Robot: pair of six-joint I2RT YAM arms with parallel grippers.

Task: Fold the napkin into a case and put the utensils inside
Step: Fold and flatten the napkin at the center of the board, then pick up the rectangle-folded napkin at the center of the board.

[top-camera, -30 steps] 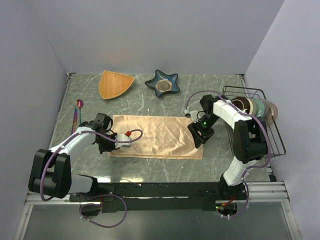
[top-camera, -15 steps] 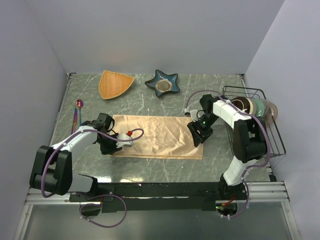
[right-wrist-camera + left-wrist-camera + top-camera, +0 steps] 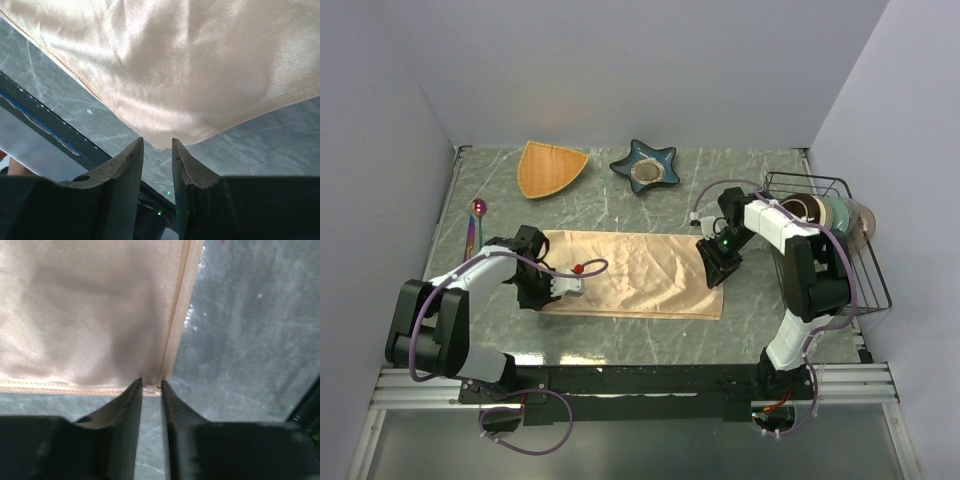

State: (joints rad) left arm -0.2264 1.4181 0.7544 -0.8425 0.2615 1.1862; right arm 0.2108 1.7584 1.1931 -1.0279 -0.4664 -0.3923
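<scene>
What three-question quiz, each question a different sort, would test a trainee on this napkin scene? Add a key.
1. True or false: the utensils already lie inside the napkin.
2. Multiple choice: the left gripper has its jaws at the napkin's A) near-left corner, B) middle, C) far edge.
3. Short answer: what stands on the right side of the table?

Key
1. False: they lie on the table, left of the napkin.
2. A.
3. A wire rack holding bowls.
</scene>
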